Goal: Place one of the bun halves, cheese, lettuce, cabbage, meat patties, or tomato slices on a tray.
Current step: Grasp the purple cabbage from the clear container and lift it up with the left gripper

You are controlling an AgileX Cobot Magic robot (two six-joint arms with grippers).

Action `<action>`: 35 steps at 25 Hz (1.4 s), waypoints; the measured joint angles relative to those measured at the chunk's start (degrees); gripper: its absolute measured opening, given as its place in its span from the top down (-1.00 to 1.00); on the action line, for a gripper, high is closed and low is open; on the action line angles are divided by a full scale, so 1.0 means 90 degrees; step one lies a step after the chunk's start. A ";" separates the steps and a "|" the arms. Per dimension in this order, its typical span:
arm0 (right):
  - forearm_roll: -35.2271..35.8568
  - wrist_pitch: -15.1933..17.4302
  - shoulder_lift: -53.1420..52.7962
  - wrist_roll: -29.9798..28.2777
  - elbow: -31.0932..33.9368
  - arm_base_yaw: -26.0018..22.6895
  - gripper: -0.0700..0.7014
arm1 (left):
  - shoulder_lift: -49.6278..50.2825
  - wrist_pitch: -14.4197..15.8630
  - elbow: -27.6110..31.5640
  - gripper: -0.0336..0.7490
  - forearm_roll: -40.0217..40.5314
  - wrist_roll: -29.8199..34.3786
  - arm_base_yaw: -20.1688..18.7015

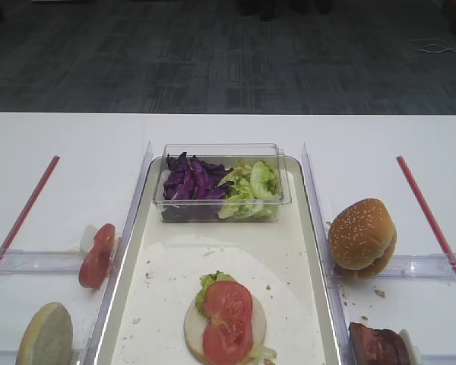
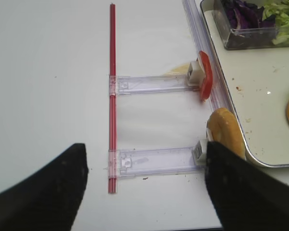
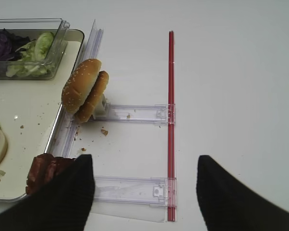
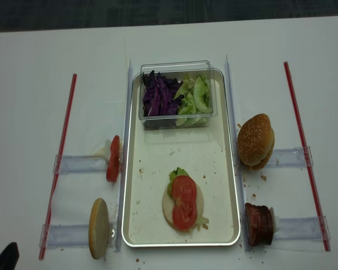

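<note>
the left hand (image 2: pixel 144 187) hangs spread wide over the desk (image 2: pixel 48 96). just ahead to its right, a bun half (image 2: pixel 225 137) stands on edge against the tray (image 2: pixel 260 161); light, squashy, best pinched across its faces.

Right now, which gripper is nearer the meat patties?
Right. The right gripper hangs open just short of the meat patties, one finger beside them; the left gripper is open across the tray.

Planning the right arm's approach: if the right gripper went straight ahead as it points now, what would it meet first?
Probably the nearer clear plastic rail between its open fingers, though height above the table is unclear.
</note>
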 joint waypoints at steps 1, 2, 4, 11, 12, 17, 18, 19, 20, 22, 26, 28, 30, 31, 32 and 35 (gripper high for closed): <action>0.0000 0.0000 0.0000 0.0000 0.0000 0.0000 -0.39 | 0.0000 0.0000 0.0000 -0.33 0.0000 0.0000 0.0000; 0.0000 0.0000 0.0000 0.0000 0.0000 0.0000 -0.39 | 0.0000 0.0000 0.0000 -0.33 0.0000 0.0000 0.0000; 0.0000 0.0000 0.0000 0.0000 0.0000 0.0000 -0.39 | 0.0000 0.0000 0.0000 -0.33 0.0000 0.0000 0.0000; 0.0000 0.0000 0.0000 0.0000 0.0000 0.0000 -0.39 | 0.0000 0.0000 0.0000 -0.33 0.0000 0.0000 0.0000; 0.0000 0.0000 0.0000 0.0000 0.0000 0.0000 -0.39 | 0.0000 0.0000 0.0000 -0.33 0.0000 0.0000 0.0000; 0.0004 0.0000 0.0353 0.0000 0.0000 0.0000 -0.39 | 0.0000 0.0000 0.0000 -0.33 0.0000 0.0000 0.0000; 0.0014 0.0000 0.0406 0.0000 0.0000 0.0000 -0.39 | 0.0000 0.0000 0.0000 -0.33 0.0000 0.0000 0.0000; 0.0014 0.0000 0.0460 0.0000 0.0000 0.0000 -0.39 | 0.0000 0.0000 0.0000 -0.33 0.0000 0.0000 0.0000; 0.0014 0.0000 0.0479 0.0000 0.0000 0.0000 -0.39 | 0.0000 0.0000 0.0000 -0.33 0.0000 0.0000 0.0000; 0.0014 0.0000 0.0495 0.0000 0.0000 0.0000 -0.39 | 0.0000 0.0000 0.0000 -0.33 0.0000 0.0000 0.0000; 0.0014 0.0000 0.0495 0.0000 0.0000 0.0000 -0.39 | 0.0000 0.0000 0.0000 -0.33 0.0000 0.0000 0.0000; 0.0014 0.0000 0.0495 0.0000 0.0000 0.0000 -0.39 | 0.0000 0.0000 0.0000 -0.33 0.0000 0.0000 0.0000; 0.0014 0.0000 0.0495 0.0000 0.0000 0.0000 -0.39 | 0.0000 0.0000 0.0000 -0.33 0.0000 0.0000 0.0000; 0.0014 0.0000 0.0495 0.0000 0.0000 0.0000 -0.39 | 0.0000 0.0000 0.0000 -0.33 0.0000 0.0000 0.0000; 0.0014 0.0000 0.0495 0.0000 0.0000 0.0000 -0.39 | 0.0000 0.0000 0.0000 -0.33 0.0000 0.0000 0.0000; 0.0014 0.0000 0.0495 0.0000 0.0000 0.0000 -0.39 | 0.0000 0.0000 0.0000 -0.33 0.0000 0.0000 0.0000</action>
